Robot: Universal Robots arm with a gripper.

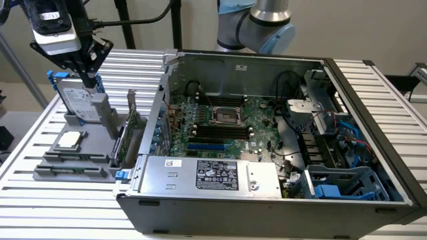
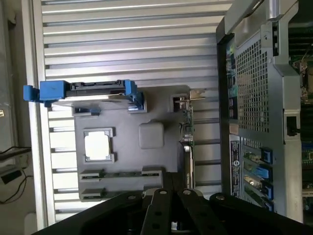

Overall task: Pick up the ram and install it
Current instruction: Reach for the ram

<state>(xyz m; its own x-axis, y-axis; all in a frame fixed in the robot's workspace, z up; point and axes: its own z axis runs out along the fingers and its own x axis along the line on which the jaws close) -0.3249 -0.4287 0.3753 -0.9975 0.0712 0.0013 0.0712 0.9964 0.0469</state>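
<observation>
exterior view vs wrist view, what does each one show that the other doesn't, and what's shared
Exterior view: the inside of the open case, with the motherboard and power supply. Wrist view: the case's perforated back panel. Both: the hard drive, square processor and upright green card on the gray holder.

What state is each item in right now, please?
Hand: shut, above the gray holder.
Computer case: open, side cover off.
Ram: lying in the holder, not picked up.
Hard drive: standing upright in the holder.
Expansion card: standing on edge in the holder.
Memory slots: empty.
</observation>
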